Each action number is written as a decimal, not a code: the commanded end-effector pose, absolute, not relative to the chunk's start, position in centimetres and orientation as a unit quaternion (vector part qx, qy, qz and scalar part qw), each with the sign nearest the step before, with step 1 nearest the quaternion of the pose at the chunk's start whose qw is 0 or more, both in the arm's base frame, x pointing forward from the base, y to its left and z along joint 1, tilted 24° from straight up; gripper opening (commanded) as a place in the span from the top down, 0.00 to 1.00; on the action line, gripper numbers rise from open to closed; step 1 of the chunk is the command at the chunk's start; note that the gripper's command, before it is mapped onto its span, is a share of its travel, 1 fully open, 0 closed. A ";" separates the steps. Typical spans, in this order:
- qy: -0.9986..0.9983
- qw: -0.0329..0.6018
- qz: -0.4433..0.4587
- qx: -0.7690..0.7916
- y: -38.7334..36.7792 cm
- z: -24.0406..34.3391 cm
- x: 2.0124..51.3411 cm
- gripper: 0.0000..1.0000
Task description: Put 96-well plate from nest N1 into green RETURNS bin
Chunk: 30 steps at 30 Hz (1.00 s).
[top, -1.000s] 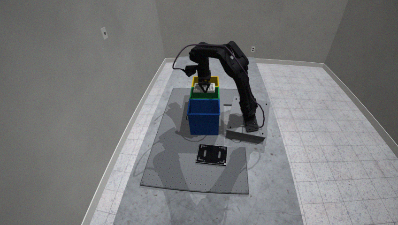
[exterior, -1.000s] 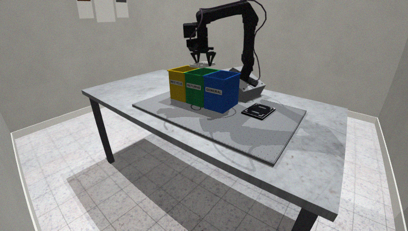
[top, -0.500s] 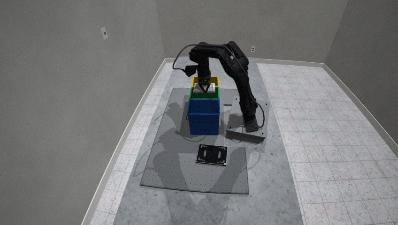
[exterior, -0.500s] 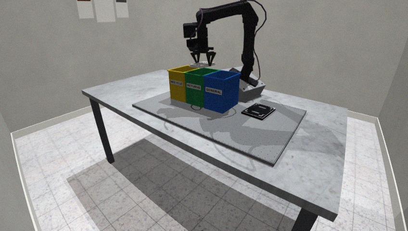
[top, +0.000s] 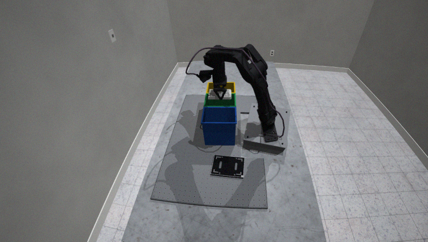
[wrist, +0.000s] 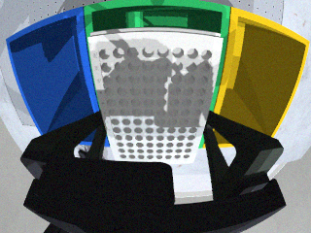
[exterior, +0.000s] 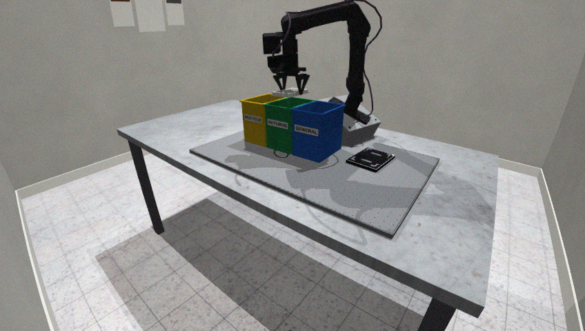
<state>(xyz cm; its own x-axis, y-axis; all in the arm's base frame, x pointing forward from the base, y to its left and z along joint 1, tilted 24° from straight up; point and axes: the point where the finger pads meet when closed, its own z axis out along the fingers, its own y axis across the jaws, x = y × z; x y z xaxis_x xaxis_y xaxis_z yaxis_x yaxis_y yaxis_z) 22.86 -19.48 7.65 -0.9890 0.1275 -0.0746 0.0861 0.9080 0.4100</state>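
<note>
My gripper [top: 220, 93] is shut on the white 96-well plate [top: 220, 94] and holds it flat just above the rim of the green bin [top: 220, 101] labelled RETURNS [exterior: 277, 123]. In the wrist view the plate [wrist: 155, 102] covers most of the green bin's opening [wrist: 155, 19], and my black fingers grip its long sides. In the exterior view the gripper [exterior: 291, 85] and plate [exterior: 286, 92] hang over the back of the green bin [exterior: 282, 123]. The black plate nest N1 [top: 227, 166] lies empty on the board.
The yellow bin [exterior: 255, 118] labelled RECYCLE and the blue bin [exterior: 316, 129] labelled GENERAL stand touching the green bin on either side. All three are upright. The arm's base [top: 265, 131] stands to the right of the bins.
</note>
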 end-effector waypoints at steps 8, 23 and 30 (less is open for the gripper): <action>0.979 0.080 0.178 0.055 -21.2 9.6 23.2 1.00; 0.978 0.073 0.188 0.057 -20.2 7.8 23.4 1.00; 0.977 0.072 0.191 0.055 -19.1 6.8 23.4 1.00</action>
